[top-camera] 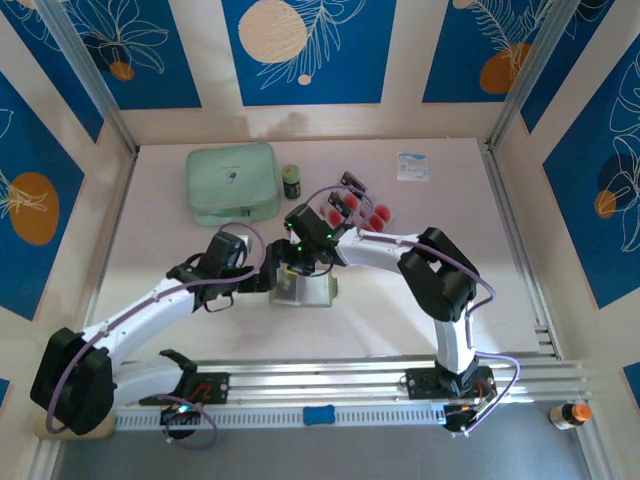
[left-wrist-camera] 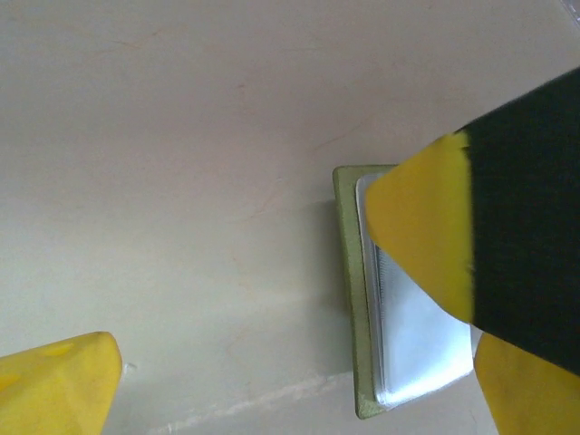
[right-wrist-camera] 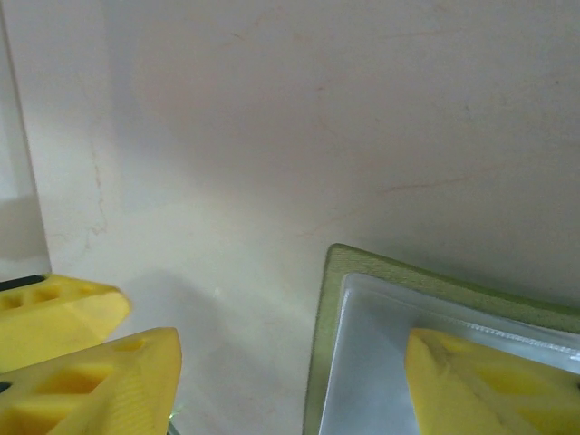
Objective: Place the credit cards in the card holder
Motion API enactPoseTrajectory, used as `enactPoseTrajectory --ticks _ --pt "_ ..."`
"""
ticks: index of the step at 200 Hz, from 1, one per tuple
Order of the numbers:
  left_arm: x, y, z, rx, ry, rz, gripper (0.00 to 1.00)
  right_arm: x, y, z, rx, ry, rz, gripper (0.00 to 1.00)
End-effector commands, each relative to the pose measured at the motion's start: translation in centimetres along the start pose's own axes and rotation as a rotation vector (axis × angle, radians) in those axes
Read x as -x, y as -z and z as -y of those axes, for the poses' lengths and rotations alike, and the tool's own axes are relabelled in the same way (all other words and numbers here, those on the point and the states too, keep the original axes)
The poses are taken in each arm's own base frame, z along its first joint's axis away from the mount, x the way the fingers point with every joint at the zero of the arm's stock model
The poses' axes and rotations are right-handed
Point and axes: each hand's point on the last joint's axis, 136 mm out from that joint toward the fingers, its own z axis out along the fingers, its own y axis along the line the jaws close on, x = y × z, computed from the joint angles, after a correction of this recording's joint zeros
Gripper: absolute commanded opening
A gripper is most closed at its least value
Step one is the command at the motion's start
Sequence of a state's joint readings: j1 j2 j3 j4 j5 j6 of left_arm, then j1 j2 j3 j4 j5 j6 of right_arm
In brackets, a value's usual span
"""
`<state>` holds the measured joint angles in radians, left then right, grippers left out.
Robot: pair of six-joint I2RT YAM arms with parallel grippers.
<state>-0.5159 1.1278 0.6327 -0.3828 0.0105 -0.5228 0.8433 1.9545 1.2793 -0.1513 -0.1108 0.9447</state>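
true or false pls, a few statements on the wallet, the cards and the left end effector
1. The olive-green fold-over card holder lies open on the table. True.
2. The left end effector is shut on a card. False: it is wide open, holding nothing.
3. The mint-green zip case sits at the back left. True.
4. The white red-circled credit cards are all inside the holder. False: several lie farther back on the table.

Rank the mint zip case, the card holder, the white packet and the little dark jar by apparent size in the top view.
1. mint zip case, clearly largest
2. card holder, partly covered, so its full outline is unsure
3. white packet
4. little dark jar
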Motion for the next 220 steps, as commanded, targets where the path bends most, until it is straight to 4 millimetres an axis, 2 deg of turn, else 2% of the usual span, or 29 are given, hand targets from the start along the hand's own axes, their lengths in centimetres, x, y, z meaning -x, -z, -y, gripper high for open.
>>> enactPoseTrajectory --ticks 1,40,105,170,220 --pt "0.8 0.5 -0.1 -0.016 0.017 0.031 1.0 -1.6 -1.0 -0.3 0.0 0.0 -0.072 0.66" --pt "0.2 0.1 0.6 -0.054 -0.01 -0.015 1.0 -1.6 -1.8 -0.5 0.017 0.0 -0.092 0.66" --pt "-0.1 -1.3 1.5 -0.11 -0.015 -0.037 1.0 -1.7 -1.5 -0.4 0.066 -0.032 -0.105 0.65" --pt "-2.3 -3.1 -0.2 -0.05 -0.008 -0.057 1.0 -1.4 -0.9 -0.5 0.074 -0.043 -0.107 0.65" --pt "-2.3 -4.0 -0.9 -0.021 -0.021 -0.043 1.0 -1.2 -0.7 -0.5 0.082 -0.064 -0.107 0.65"
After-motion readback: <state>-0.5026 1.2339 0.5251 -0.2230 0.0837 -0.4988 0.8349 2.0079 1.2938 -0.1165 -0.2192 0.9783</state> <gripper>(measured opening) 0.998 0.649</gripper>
